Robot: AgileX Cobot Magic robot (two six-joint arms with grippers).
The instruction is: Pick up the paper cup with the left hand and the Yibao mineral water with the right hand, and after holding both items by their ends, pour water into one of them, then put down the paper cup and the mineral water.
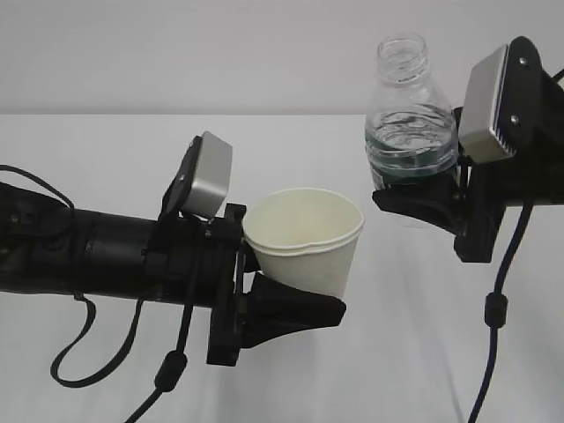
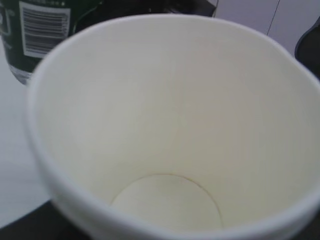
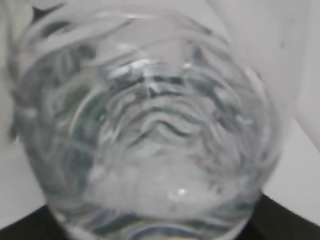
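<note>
My left gripper [image 1: 295,304] is shut on the white paper cup [image 1: 304,242] and holds it upright above the table; its black fingers [image 1: 291,310] clasp the cup's lower part. The cup's cream inside looks dry and fills the left wrist view [image 2: 170,125]. My right gripper [image 1: 423,198] is shut on the Yibao mineral water [image 1: 410,132], a clear capless bottle with a dark green label, held upright and higher, to the right of the cup. Its shoulder fills the right wrist view [image 3: 150,135]. The label's barcode shows in the left wrist view [image 2: 42,30].
The white table [image 1: 106,159] lies below both arms, with a pale wall behind. Black cables [image 1: 493,308] hang from both wrists.
</note>
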